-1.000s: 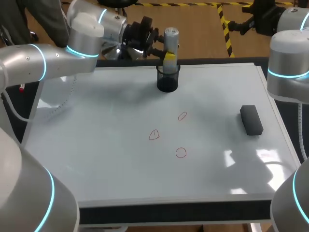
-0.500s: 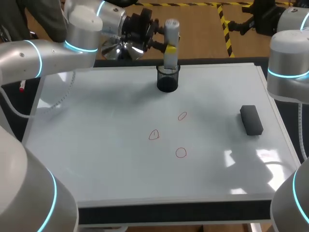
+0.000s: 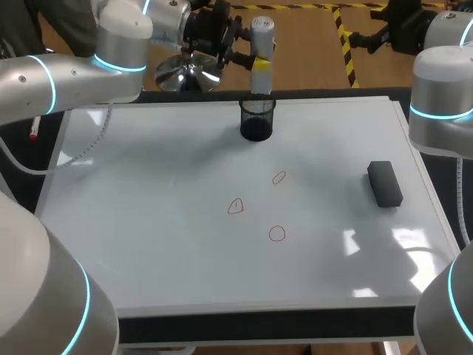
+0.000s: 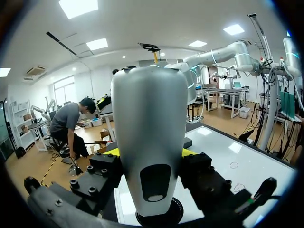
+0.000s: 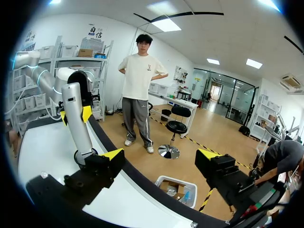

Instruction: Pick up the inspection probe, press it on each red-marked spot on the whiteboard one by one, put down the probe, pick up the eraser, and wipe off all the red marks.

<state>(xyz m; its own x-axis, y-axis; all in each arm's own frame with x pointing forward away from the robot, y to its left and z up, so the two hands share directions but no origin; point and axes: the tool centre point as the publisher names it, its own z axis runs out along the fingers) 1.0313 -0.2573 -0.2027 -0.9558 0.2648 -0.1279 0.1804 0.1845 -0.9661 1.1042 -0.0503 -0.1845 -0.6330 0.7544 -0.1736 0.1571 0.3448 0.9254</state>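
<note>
probe: upright in the left jaws, straight over the black mesh holder at the far edge of the whiteboard. Lower end is at or just above the holder rim; can't tell if it's fully clear.
left jaws: clamped on the probe body from two sides, yellow tips about mid-height. Left wrist view has the probe dead centre between them, holder right underneath.
left arm: enters from the left, wrist out beyond the far side of the bench.
right jaws: wide apart, nothing between them. Right wrist view has them off past the bench edge, looking across at the probe.
right arm: at the right side, not over the board.
red marks: three small rings mid-board: far mark, left mark, near mark. All intact, all well apart from the probe.
eraser: flat on the board toward the right side, well apart from the marks, nothing touching it.
done: probe gripped, that's it. Early in the task by my read.
left: three presses, probe put down, eraser pickup, wipe all three rings.
next (judgement): get the tip clear of the rim, then carry it over and down onto the far mark, the closest one to the holder.
</note>
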